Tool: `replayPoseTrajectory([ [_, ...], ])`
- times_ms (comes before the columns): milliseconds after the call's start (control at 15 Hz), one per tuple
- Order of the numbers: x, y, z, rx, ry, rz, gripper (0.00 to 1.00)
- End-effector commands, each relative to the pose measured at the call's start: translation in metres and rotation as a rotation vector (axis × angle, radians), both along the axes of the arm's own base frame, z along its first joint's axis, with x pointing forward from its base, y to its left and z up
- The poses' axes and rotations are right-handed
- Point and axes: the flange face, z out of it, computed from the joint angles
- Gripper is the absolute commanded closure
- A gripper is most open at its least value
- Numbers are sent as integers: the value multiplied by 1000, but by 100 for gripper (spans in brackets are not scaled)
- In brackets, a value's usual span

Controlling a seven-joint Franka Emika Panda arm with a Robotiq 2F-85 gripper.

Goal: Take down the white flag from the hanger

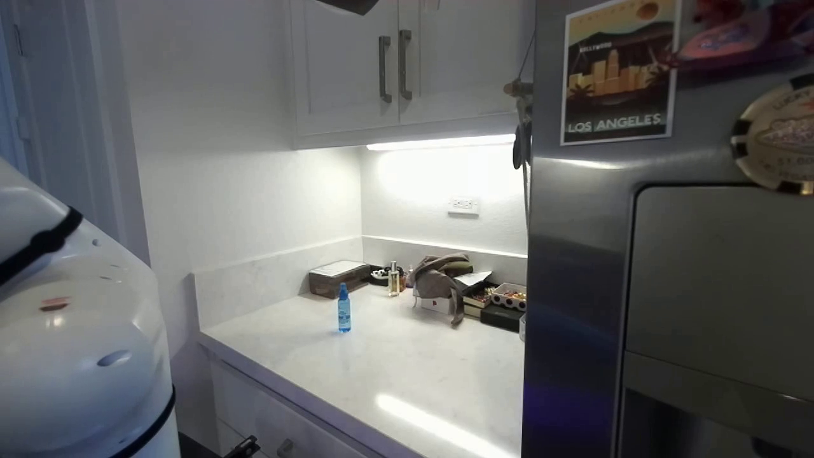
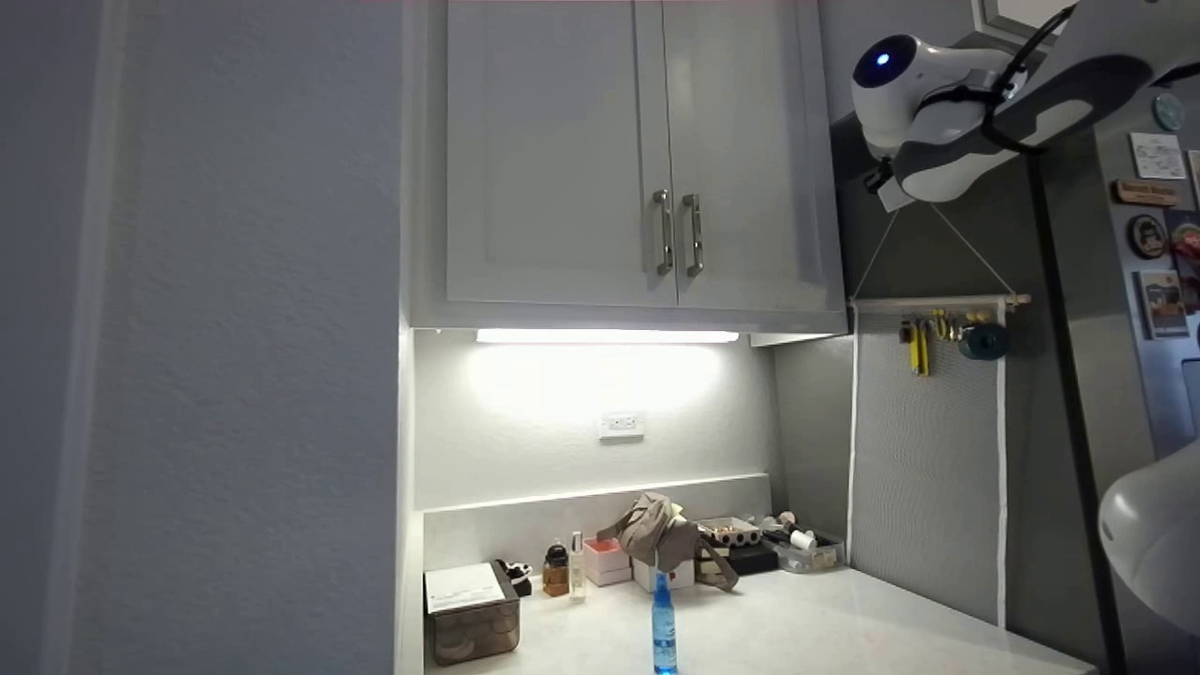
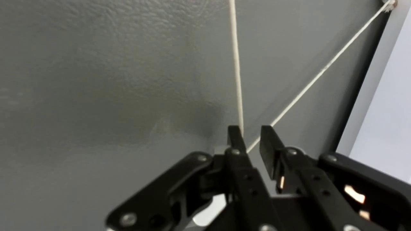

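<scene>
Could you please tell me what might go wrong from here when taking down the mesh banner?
The cord might be missed: the jaws stand apart, and whether it lies between them is unclear. If the white-edged mesh banner tilts, the yellow tools and dark roll near its top might fall.

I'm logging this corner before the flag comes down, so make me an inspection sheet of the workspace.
Surface: white counter, light reflected on it.
Flag: hanging by a cord; yellow tools near its top.
Hanger: light rod across the flag's top.
Clutter: blue bottle upright; brown cloth and boxes towards the back.
Gripper: slightly open at the cord; contact unclear.
Cables: black cable on the arm.
Surroundings: cabinet shut, lamp lit below it, fridge beside the counter.
</scene>
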Motion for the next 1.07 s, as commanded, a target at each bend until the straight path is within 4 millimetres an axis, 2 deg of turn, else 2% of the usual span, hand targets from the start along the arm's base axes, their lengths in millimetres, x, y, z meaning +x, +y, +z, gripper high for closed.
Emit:
replayPoseTrajectory([
  [0, -16, -3, -1, -1, -22, -20, 100],
  [200, -25, -11, 0, 6, -28, -30, 100],
  [400, -26, -9, 6, 6, -44, -23, 100],
  [1000, -21, 17, 30, -26, -122, 9, 100],
])
